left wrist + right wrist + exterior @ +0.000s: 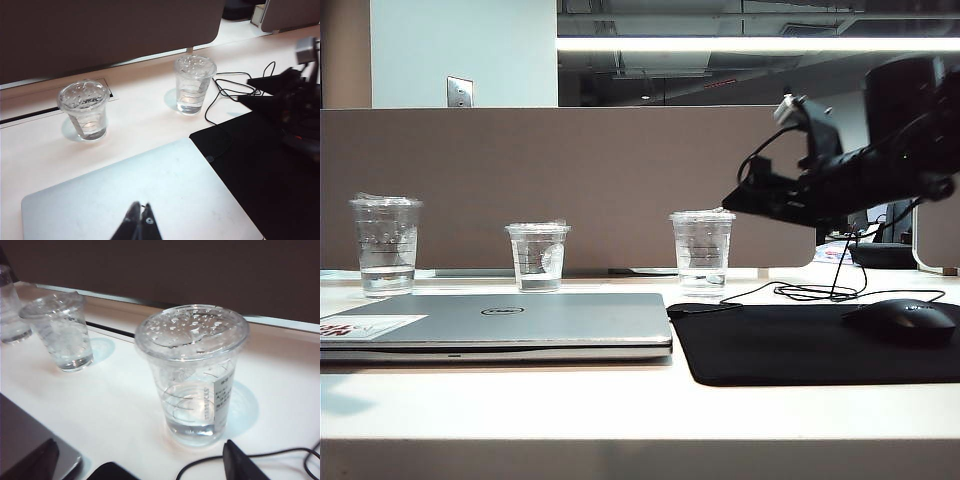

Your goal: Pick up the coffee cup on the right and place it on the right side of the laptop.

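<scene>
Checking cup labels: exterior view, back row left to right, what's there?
Tall cup → shorter cup → coffee cup → open right gripper, hovering beside the coffee cup.

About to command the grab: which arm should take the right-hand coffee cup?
Right. The right gripper is open, its fingers framing the coffee cup just ahead. The left gripper hangs shut over the laptop, farther away.

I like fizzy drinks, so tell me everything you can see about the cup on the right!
The coffee cup is see-through plastic, tapered, with a clear lid dotted with droplets, faint printed lines and a small white label. A little water sits inside. It stands upright on the white table, behind the laptop's right corner, untouched, near a black cable.
</scene>
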